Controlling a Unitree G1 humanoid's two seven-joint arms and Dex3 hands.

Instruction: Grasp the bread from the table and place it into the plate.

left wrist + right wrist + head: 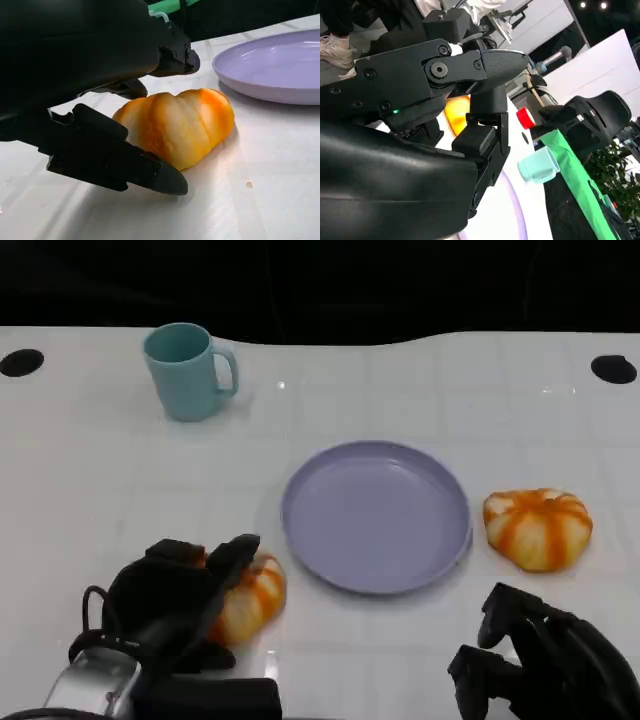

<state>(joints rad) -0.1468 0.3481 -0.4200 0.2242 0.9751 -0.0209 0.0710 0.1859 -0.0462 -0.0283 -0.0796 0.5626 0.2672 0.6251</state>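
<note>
Left hand [185,605] positioned at the near left of the table [90,490], fingers [117,160] spread to either side of the bread [177,125] and not visibly pressed on it. Judged as a pre-grasp stance: one finger low along the near flank, another [172,55] arched over the top, loaf bracketed for a closing squeeze. Bread resting flat on the table surface, not lifted, just beside the plate's [440,570] near-left rim and outside it.

Loaf shape: rounded, lobed, with shallow ridges; crust glossy, orange fading to pale cream bands. Likely soft and compressible, so a light squeeze advisable. Hand shell hard, matte black, with visible screw heads.

Plate: lavender, smooth, shallow, round with a low raised rim; placed at table centre, within short reach of the loaf, nothing lying in it. Second loaf [538,528] of the same lobed orange form lay just right of the plate. Right hand [545,660] kept raised at the near right, holding nothing, fingers curled in loosely; fully closed or not, cannot tell. Teal mug [187,370] stood upright at the far left, handle toward the right, well apart from the work. Table top white, glossy, faintly gridded.
</note>
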